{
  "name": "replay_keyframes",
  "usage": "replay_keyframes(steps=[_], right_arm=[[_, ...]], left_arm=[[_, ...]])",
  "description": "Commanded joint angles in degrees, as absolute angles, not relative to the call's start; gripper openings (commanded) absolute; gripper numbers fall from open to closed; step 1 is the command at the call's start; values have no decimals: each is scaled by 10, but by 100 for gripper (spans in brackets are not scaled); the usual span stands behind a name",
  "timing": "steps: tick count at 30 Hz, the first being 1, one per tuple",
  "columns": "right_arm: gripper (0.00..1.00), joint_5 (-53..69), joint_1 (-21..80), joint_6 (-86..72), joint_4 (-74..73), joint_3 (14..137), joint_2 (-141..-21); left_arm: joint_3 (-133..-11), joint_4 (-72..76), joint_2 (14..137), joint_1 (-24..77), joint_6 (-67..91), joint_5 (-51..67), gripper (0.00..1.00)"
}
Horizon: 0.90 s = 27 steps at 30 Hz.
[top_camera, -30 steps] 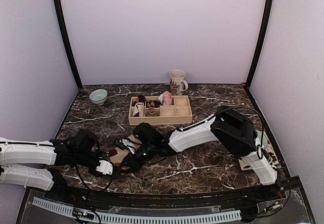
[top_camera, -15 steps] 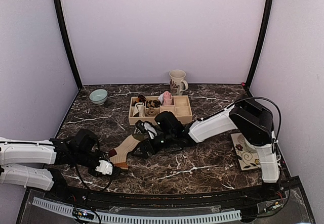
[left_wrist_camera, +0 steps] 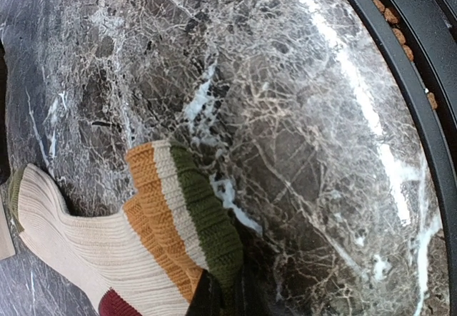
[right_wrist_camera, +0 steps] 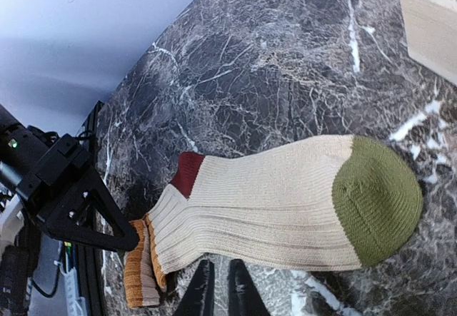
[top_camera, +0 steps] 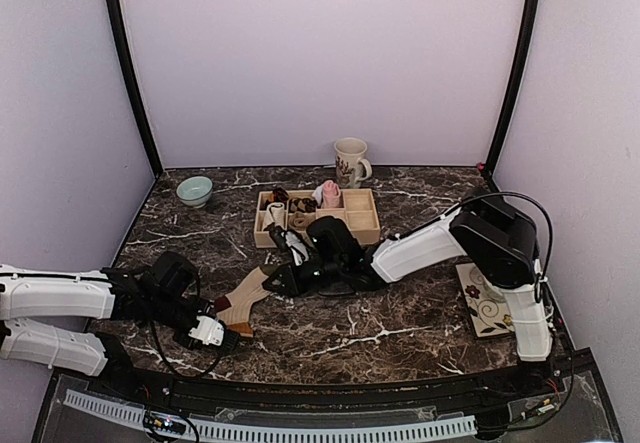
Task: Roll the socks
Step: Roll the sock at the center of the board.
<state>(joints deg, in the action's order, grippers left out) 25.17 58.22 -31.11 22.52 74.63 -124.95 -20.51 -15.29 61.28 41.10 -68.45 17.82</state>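
**One sock laid flat in front of the wooden tray, a gripper at each end**

From above, the sock lies flat on the marble table, just in front of the wooden tray and off its left corner. It slants away from the tray toward the near edge. The toe end is nearer the tray and the cuff end farther from it. The right arm reaches across in front of the tray. At this height the sock reads as tan with dark-red and orange patches, and neither pair of jaws can be made out.

The left wrist camera shows more. The left gripper is clamped on the cuff's green rim, beside white and orange bands.

The right wrist camera shows the whole sock: green toe, cream ribbed body, dark-red heel and striped cuff. A corner of the tray is at upper right. The right gripper has its fingers drawn close, with only a slit between them. Their tips sit at the sock's long edge. They are not pinching the fabric.
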Motion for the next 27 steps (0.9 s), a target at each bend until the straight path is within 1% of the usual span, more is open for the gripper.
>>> replay_keyframes(steps=[1,2,5,7,10,11,14,16,17,18,19,20,22,23,25,27], right_arm=[[96,257,581,-340,318,700,-1242],[99,260,581,-334,313,697,-1236],[99,250,581,-307,274,700,-1218],[99,185,578,-321,197,720,-1203],[99,63,576,-317,-1,791,-1189],[99,20,577,-320,-16,777,-1169],[99,-88,570,-423,25,676,-1082],[99,-49,561,-451,79,599,-1052],[99,-8,557,-475,147,563,-1043],[99,4,555,-501,187,528,-1040],[99,0,557,-525,182,516,-1045],[99,-20,567,-536,147,523,-1056],[99,-90,596,-553,73,550,-1072],[99,-112,605,-571,65,550,-1075],[99,-105,602,-641,117,510,-1068],[99,-43,580,-682,266,421,-1067]], left_arm=[[-213,-232,625,413,-682,174,0],[-218,-239,629,413,-679,171,0],[-231,-251,647,413,-678,167,0],[-239,-249,655,414,-671,169,0],[-245,-249,656,413,-666,174,0],[-244,-248,655,414,-668,176,0],[-242,-244,654,414,-669,177,0],[-244,-243,655,414,-667,178,0],[-244,-242,657,413,-667,178,0],[-245,-241,658,413,-667,178,0],[-245,-239,660,413,-667,178,0],[-245,-237,661,414,-666,178,0],[-245,-236,662,414,-660,180,0],[-244,-238,661,414,-659,182,0],[-240,-238,659,413,-661,180,0],[-234,-236,654,414,-666,177,0]])
